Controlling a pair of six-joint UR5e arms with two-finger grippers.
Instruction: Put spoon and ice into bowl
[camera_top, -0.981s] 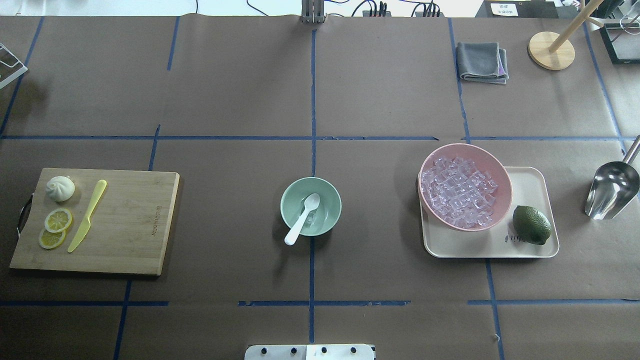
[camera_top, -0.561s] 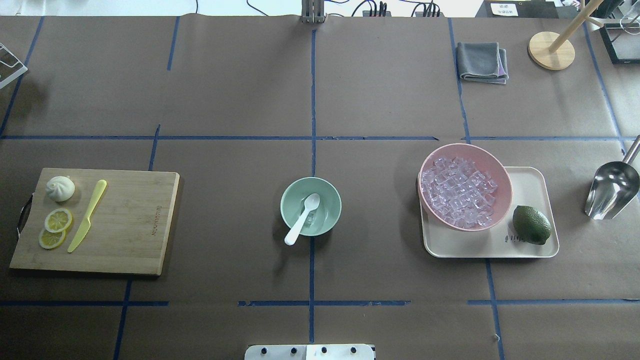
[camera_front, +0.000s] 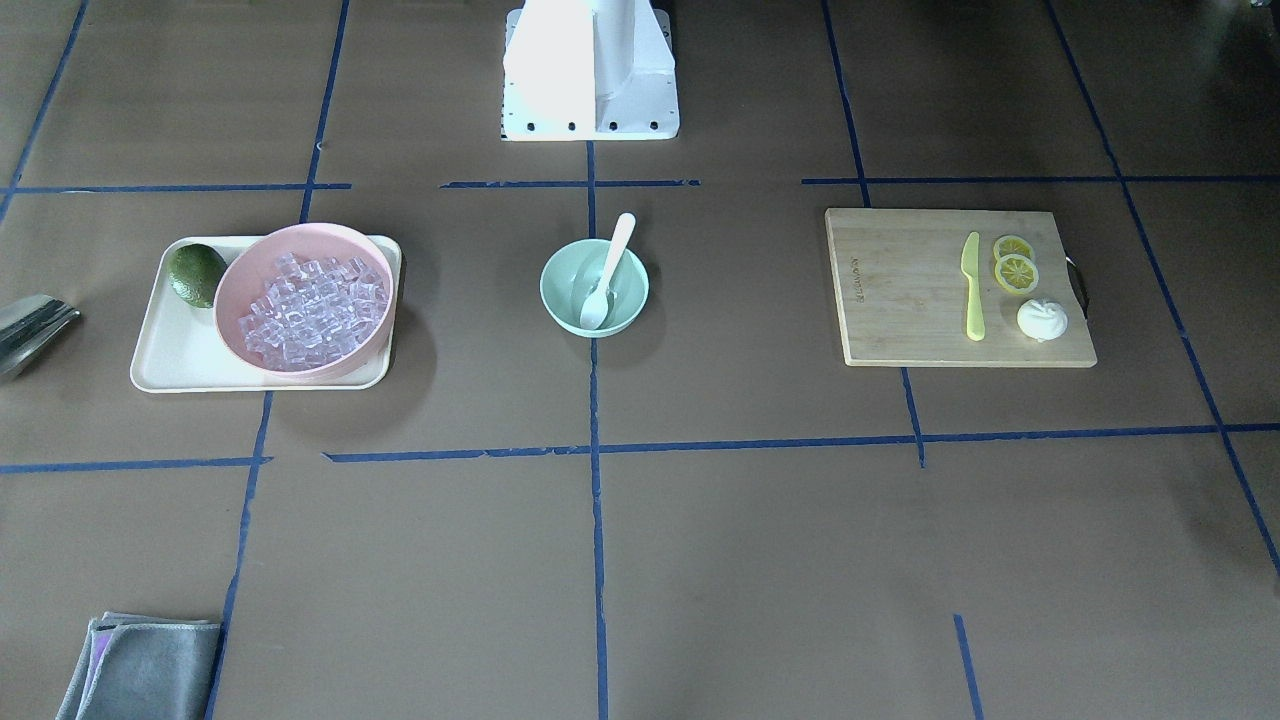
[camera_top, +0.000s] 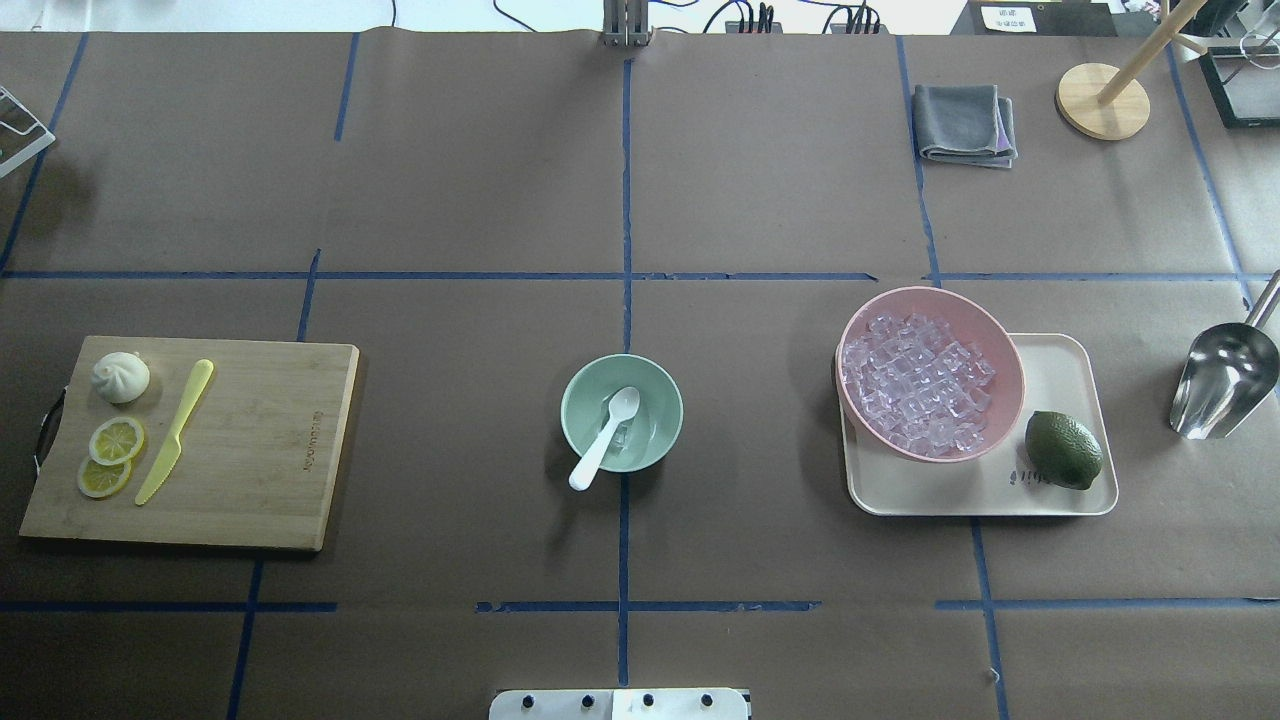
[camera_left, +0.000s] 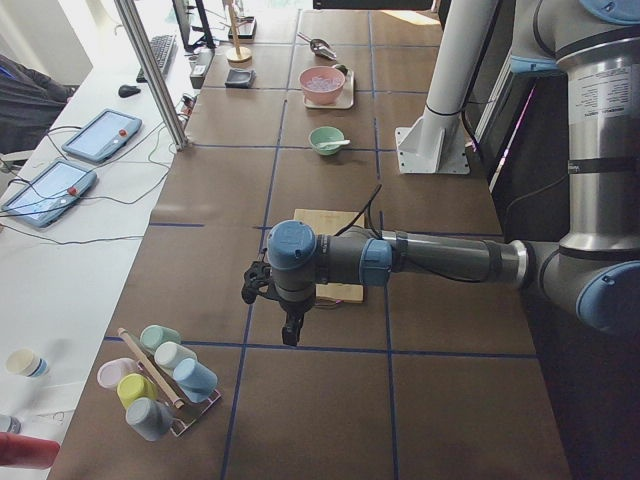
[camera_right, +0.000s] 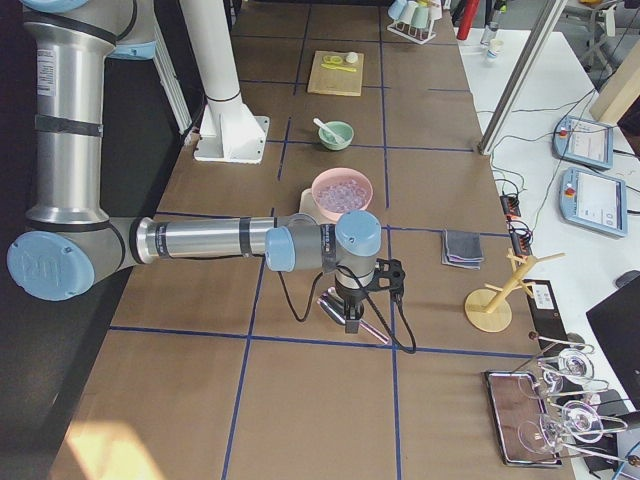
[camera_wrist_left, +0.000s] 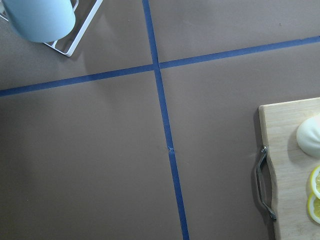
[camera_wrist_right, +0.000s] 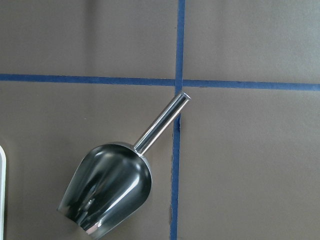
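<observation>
Lately changed: nothing on the table (the overhead view a second ago and this one match, object for object).
Spoon (camera_top: 605, 438): white plastic, its scoop down inside the bowl (camera_top: 575, 395), its handle leaning on the near rim and sticking out toward the robot.
Ice in the bowl: a few clear cubes (camera_top: 624, 437) show under the spoon, though how many is hard to tell.
Ice supply: the pink bowl (camera_top: 1008, 352) is heaped with cubes (camera_top: 915, 385) and sits on the cream tray (camera_top: 1060, 365), with a lime (camera_top: 1063, 450) beside it.
Left gripper (camera_left: 290, 328): hangs above the table past the handle end of the cutting board (camera_top: 260, 450), near the cup rack (camera_left: 160, 385). Only the side view shows it, so I cannot tell how far its fingers are parted; nothing visible is in them.
Right gripper (camera_right: 352, 318): hangs over the metal scoop (camera_wrist_right: 107, 190), which lies on the paper by itself. The finger spacing cannot be judged here either, and the wrist camera shows no fingertip.
Meaning for the task: both items appear to be in the mint bowl already, and both arms are parked well apart from it, so the job looks finished or very nearly so.
Open question: whether more ice is wanted. If so, the right arm is best placed (the scoop is right beneath it).
</observation>
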